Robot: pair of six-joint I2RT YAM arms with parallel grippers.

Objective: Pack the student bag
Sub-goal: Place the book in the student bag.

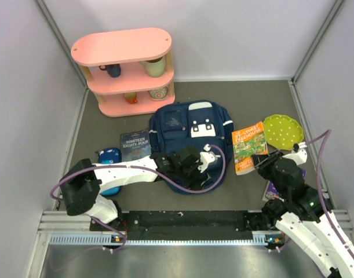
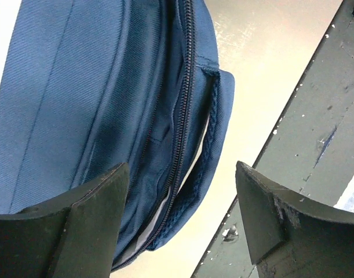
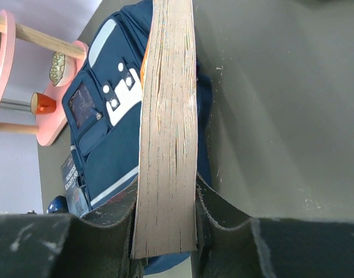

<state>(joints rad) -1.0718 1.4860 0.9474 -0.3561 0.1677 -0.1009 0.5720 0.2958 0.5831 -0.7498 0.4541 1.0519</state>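
Note:
The navy student bag [image 1: 185, 128] lies flat in the middle of the table, white patches up. My left gripper [image 1: 187, 169] hangs open over its near edge. In the left wrist view my gripper [image 2: 181, 176] has its jaws spread wide above the bag's zipper [image 2: 185, 116], where a slit of pale lining [image 2: 163, 204] shows; it holds nothing. My right gripper [image 1: 259, 161] is shut on an orange and green book [image 1: 249, 147] just right of the bag. In the right wrist view the gripper [image 3: 165, 194] clamps the book's page edge [image 3: 168, 116], with the bag [image 3: 107, 145] behind.
A blue "Nineteen Eighty-Four" book [image 1: 136, 145] and a bright-blue pencil case [image 1: 110, 156] lie left of the bag. A green dotted plate [image 1: 284, 130] is at the right. A purple book [image 1: 272, 190] lies under my right arm. A pink shelf [image 1: 127, 69] with cups stands at the back left.

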